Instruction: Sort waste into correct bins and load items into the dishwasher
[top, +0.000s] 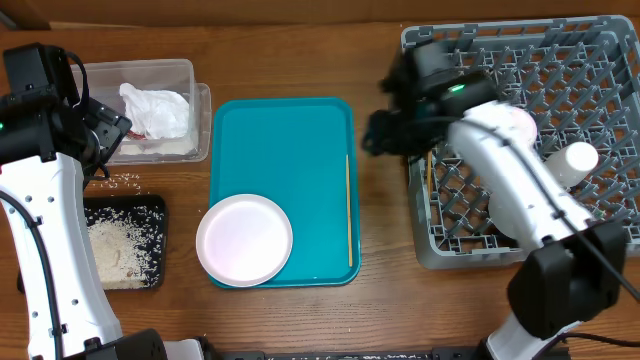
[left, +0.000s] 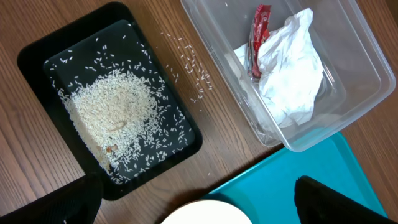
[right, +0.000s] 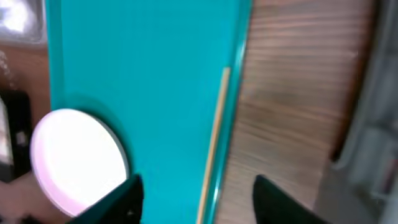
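Flat teal tray (top: 283, 140) mid-table, taken here as the landmark. On its left corner toward the robot, a large white round plate (top: 244, 240), bare, slightly overlapping the tray's rim. Along its right edge, just inside the rim, one thin wooden chopstick (top: 349, 210), lying lengthwise. Left of the teal tray at the far end, just beside it, a clear plastic tub (left: 214, 43) holding a crumpled white paper napkin (left: 292, 68) and, touching the napkin, a small red wrapper (left: 260, 28). Left of the teal tray at the end toward the robot, a shallow black tray (left: 34, 53) with a heap of white rice (left: 112, 112) spread inside. A few loose grains (left: 186, 59) on the bare wood between black tray and tub. Right of the teal tray, well apart, a large grey dish rack (top: 610, 50) with upright pegs. In it, partly behind the white arm, a white cylinder-shaped thing (top: 578, 160), possibly the cup, too hidden to be sure. Left gripper (left: 199, 202) up over the area left of the teal tray, fingers (left: 74, 199) spread wide, nothing between them. Right gripper (right: 196, 183) above the teal tray's right edge, fingers (right: 124, 199) apart, clamped on nothing, the chopstick flat on the tray below the gap.
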